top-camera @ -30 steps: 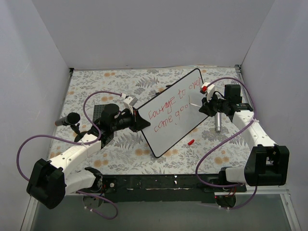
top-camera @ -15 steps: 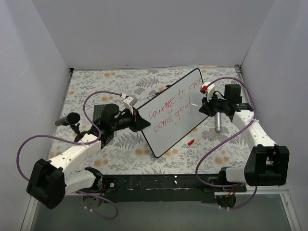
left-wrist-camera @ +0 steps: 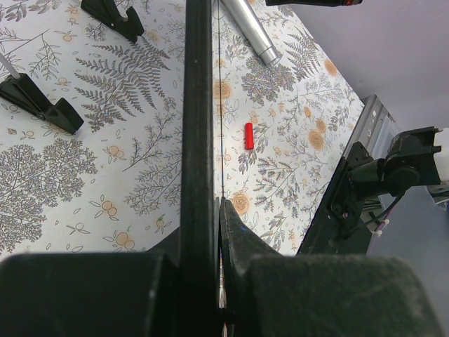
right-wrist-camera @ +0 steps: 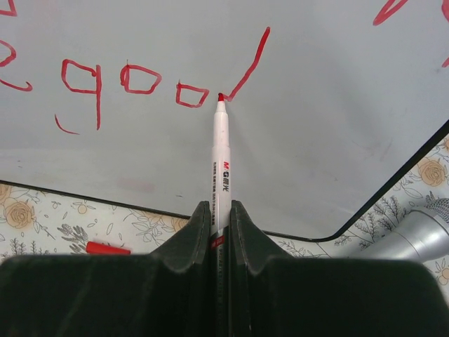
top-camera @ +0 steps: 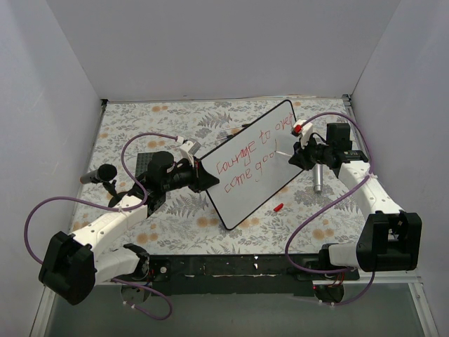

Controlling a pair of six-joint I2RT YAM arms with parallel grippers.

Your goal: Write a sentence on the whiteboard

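The whiteboard (top-camera: 242,189) stands tilted mid-table, and my left gripper (top-camera: 202,175) is shut on its left edge. In the left wrist view the board's black rim (left-wrist-camera: 197,105) runs edge-on between the shut jaws of that gripper (left-wrist-camera: 216,210). The sentence (top-camera: 247,157) is in red, two slanted lines. At the board's right side my right gripper (top-camera: 300,156) is shut on a white marker (right-wrist-camera: 222,161). The red tip of the marker touches the board (right-wrist-camera: 330,140) at the foot of a slanted stroke, just after the letters "goo" (right-wrist-camera: 133,77).
A red marker cap (top-camera: 278,208) lies on the floral cloth below the board. A silver cylinder (top-camera: 317,180) lies right of it, under the right arm. A black cylinder (top-camera: 99,174) sits at the left. Black board feet (left-wrist-camera: 38,105) stand behind the board.
A slanted red stroke still stands after "goo" at the end of the second line. Both arms have barely shifted.
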